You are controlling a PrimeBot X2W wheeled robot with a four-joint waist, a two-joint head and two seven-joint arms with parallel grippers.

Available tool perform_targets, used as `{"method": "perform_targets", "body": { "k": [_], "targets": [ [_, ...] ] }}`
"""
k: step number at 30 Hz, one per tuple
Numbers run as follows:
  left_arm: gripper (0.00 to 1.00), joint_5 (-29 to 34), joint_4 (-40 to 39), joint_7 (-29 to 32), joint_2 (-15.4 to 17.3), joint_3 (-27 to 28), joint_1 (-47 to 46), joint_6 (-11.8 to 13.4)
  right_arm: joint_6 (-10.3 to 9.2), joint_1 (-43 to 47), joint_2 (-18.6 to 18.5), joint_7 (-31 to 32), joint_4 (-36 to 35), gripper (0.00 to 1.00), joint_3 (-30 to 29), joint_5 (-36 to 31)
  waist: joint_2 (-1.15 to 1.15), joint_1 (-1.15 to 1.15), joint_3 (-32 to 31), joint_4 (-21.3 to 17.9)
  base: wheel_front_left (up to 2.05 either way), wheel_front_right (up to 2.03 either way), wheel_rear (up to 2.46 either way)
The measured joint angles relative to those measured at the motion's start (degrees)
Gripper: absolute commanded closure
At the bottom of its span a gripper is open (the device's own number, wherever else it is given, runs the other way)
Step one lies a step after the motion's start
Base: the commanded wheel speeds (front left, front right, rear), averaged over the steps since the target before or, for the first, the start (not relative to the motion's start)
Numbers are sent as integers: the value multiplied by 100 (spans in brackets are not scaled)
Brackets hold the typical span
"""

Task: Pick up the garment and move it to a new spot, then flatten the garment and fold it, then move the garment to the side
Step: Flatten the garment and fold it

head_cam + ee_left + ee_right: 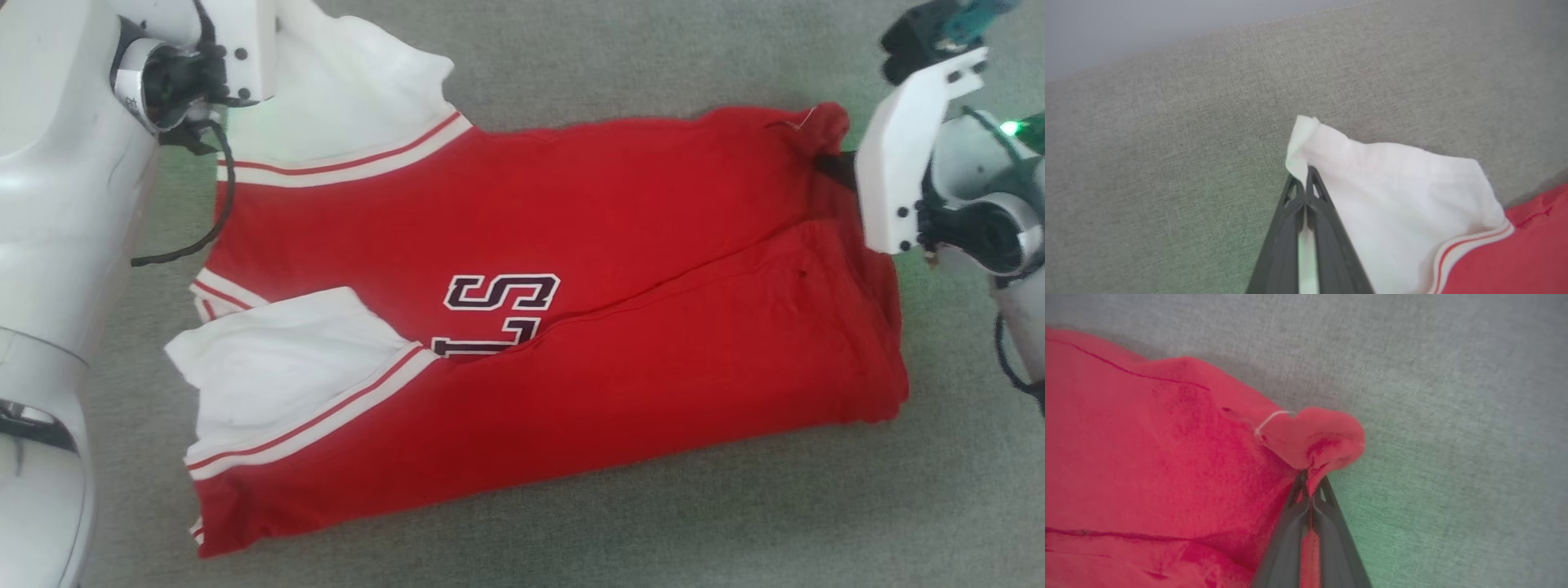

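Red garment (620,245) lies spread on the grey woven surface (571,49), its long axis running left to right across the robot's front. Left claw (1304,179) is pressed together on the far white panel corner (1306,134). Right claw (1310,486) is pinching the far red corner (1327,433). From both grips the cloth lies toward the robot. Likely next: bring the far edge nearward, both arms level.

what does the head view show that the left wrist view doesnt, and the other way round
The head view adds: the garment spread out whole, its dark lettering, and a second white panel lower down. The left wrist view adds: the left gripper, fingers shut on the corner of the far white panel. Shared: that white panel, its striped band, red cloth, and the grey fabric surface.
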Motion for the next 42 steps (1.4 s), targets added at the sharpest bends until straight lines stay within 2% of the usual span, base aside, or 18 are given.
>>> {"method": "perform_targets", "body": {
  "k": [11, 18, 21, 24, 25, 29, 34, 37, 40, 41, 42],
  "targets": [
    [100, -114, -211, -165, -103, -46, 89, -256, -1, 433, -413, -372, -378, 100, -283, -88, 0, 0, -520, 295, 0, 0, 0],
    [100, -143, -983, -20, 75, -175, 573, -292, -1, 993, -610, -376, -993, 100, -519, -80, 0, 0, -871, 487, 0, 0, 0],
    [100, -145, -1560, 122, 267, -222, 919, -129, -1, 1321, -726, -324, -1293, 100, -656, -46, 0, 0, -1005, 561, 0, 0, 0],
    [100, -187, -2320, 270, 550, -225, 1363, 137, -1, 1687, -794, -247, -1624, 100, -800, -20, 0, 0, -1127, 620, 0, 0, 0],
    [100, -271, -2938, 396, 798, -207, 1704, 378, -1, 1964, -828, -175, -1866, 100, -942, -20, 0, 0, -1198, 648, 0, 0, 0],
    [100, -358, -4229, 662, 1335, -134, 2471, 1004, -1, 2538, -856, 55, -2280, 100, -1218, 7, 0, 0, -1292, 682, 0, 0, 0],
    [100, -488, -5564, 894, 1868, -98, 3513, 1761, -1, 3198, -775, 261, -2538, 100, -1541, 34, 0, 0, -1311, 689, 0, 0, 0],
    [100, -654, -5936, 886, 2006, -59, 4019, 2034, -1, 3424, -662, 309, -2544, 100, -1662, 16, 0, 0, -1300, 692, 0, 0, 0],
    [100, -758, -5952, 837, 2033, -96, 4365, 2098, -1, 3521, -520, 360, -2387, 100, -1661, -2, 0, 0, -1309, 698, 0, 0, 0],
    [100, -765, -5912, 823, 2014, -132, 4437, 2057, -1, 3529, -480, 363, -2306, 85, -1636, -10, 0, 0, -1318, 706, 0, 0, 0],
    [84, -765, -5856, 736, 1978, -140, 4489, 2013, -1, 3519, -461, 359, -2216, 65, -1606, -41, 0, 0, -1325, 712, 0, 0, 0]
  ]
}}
